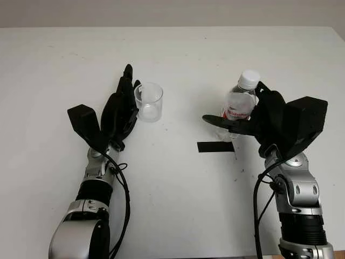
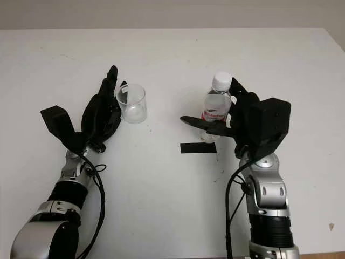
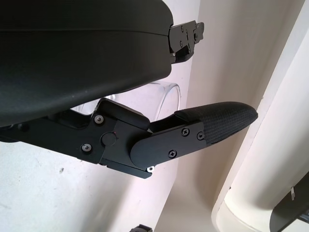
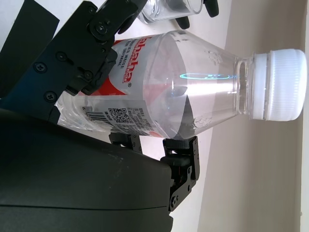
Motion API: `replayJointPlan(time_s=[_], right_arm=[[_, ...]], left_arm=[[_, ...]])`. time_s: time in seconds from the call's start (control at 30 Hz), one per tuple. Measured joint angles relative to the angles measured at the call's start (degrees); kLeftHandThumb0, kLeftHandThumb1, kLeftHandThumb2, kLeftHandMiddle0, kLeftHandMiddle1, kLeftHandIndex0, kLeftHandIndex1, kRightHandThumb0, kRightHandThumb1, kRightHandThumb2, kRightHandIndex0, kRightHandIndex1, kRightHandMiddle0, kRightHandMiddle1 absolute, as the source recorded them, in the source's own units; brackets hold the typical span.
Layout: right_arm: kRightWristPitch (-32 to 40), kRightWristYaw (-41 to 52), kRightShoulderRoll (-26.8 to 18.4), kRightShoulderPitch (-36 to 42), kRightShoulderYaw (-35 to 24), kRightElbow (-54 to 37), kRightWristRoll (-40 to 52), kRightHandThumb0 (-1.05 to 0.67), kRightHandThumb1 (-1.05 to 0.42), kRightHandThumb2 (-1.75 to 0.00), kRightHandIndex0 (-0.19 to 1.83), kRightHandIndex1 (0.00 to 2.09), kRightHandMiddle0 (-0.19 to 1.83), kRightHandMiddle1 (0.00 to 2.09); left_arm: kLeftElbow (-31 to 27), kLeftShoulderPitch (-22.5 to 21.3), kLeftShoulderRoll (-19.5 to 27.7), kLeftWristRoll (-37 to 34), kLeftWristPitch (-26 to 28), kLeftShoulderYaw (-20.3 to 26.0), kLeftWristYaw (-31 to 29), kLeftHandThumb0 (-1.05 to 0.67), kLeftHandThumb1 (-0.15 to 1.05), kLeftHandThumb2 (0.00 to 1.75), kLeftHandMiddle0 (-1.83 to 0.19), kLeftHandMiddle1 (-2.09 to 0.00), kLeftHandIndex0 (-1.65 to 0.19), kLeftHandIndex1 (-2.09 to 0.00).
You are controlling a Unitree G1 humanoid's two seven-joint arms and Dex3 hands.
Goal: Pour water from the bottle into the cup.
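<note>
A clear plastic water bottle (image 1: 240,100) with a white cap and a red label stands upright at the right of the white table (image 1: 178,54). My right hand (image 1: 245,116) is wrapped around it, thumb across the front of the label and fingers behind; the right wrist view has the bottle (image 4: 169,82) pressed between thumb and palm. An empty clear cup (image 1: 149,101) stands left of centre. My left hand (image 1: 126,100) is open right beside the cup's left side, and the cup's rim (image 3: 166,96) sits between palm and thumb.
A strip of black tape (image 1: 215,146) lies on the table just in front of the bottle. The table's far edge meets a pale wall at the back.
</note>
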Motion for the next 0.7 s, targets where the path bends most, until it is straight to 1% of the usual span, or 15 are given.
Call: replayJointPlan(time_s=[0.1, 0.3, 0.4, 0.53, 0.67, 0.7], right_arm=[[0.18, 0.13, 0.61, -0.01, 0.28, 0.0, -0.15, -0.36, -1.05, -0.19, 1.31, 2.09, 1.04, 2.09], [1.99, 0.54, 1.05, -0.02, 0.61, 0.09, 0.09, -0.34, -1.05, -0.21, 1.36, 2.09, 1.16, 2.09], [2.6, 0.62, 1.8, -0.02, 0.47, 0.09, 0.99, -0.34, -1.05, -0.21, 1.38, 2.09, 1.18, 2.09], [5.25, -0.31, 2.76, -0.03, 0.71, -0.43, 1.07, -0.34, -1.05, -0.2, 1.4, 2.09, 1.21, 2.09], [6.94, -1.1, 2.97, -0.06, 0.96, -1.38, 0.56, -0.34, -1.05, -0.2, 1.3, 2.09, 1.16, 2.09], [7.46, -1.32, 3.07, -0.07, 0.96, -1.65, 0.51, -0.33, -1.05, -0.19, 1.31, 2.09, 1.16, 2.09]], left_arm=[[-0.43, 0.22, 0.04, 0.02, 0.27, -0.01, 0.03, -0.83, 1.05, 0.72, 0.19, 0.0, 0.19, 0.0], [-0.59, 0.37, 0.29, 0.0, 0.76, -0.01, -0.41, -0.82, 1.05, 0.72, 0.19, 0.0, 0.19, 0.0], [-0.58, 0.39, 0.34, 0.02, 0.78, 0.0, -0.46, -0.82, 1.05, 0.72, 0.19, 0.0, 0.19, 0.0], [-0.69, 0.41, 0.35, 0.01, 1.03, 0.0, -0.37, -0.83, 1.05, 0.72, 0.19, 0.0, 0.19, 0.0], [-1.03, 0.48, 0.36, 0.01, 1.3, 0.07, -0.15, -0.83, 1.05, 0.7, 0.19, 0.0, 0.19, 0.0], [-1.12, 0.5, 0.38, 0.0, 1.43, 0.08, -0.13, -0.83, 1.05, 0.7, 0.19, 0.0, 0.19, 0.0]])
